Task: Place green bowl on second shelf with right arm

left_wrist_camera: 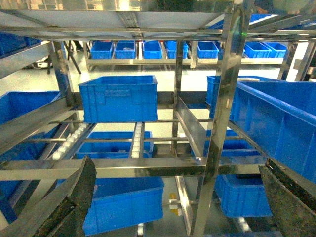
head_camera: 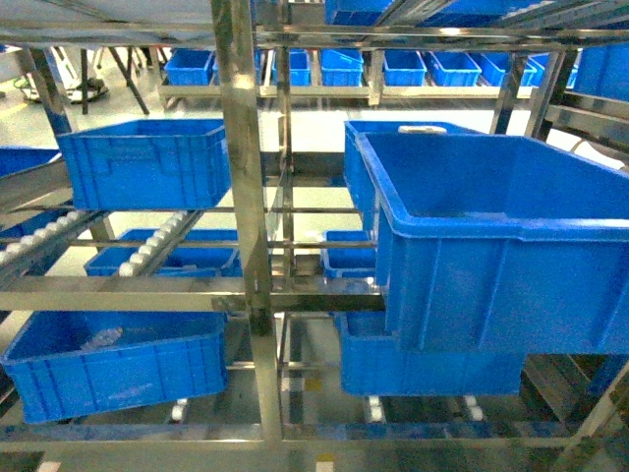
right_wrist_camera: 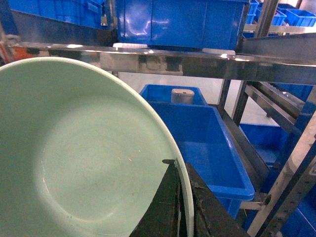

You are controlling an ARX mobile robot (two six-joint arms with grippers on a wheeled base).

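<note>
From the head view, a large blue bin fills the right of the frame on the steel rack; neither of my grippers shows here.

Through the left wrist camera, my left gripper has its fingers spread wide at the bottom corners, holding nothing.

Through the right wrist camera, my right gripper pinches the rim of the green bowl, which fills the left of the frame, with a lower blue bin at centre right.

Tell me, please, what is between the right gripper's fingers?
The rim of the green bowl. In the right wrist view, the right gripper pinches it, one finger inside the bowl, the other outside.
</note>
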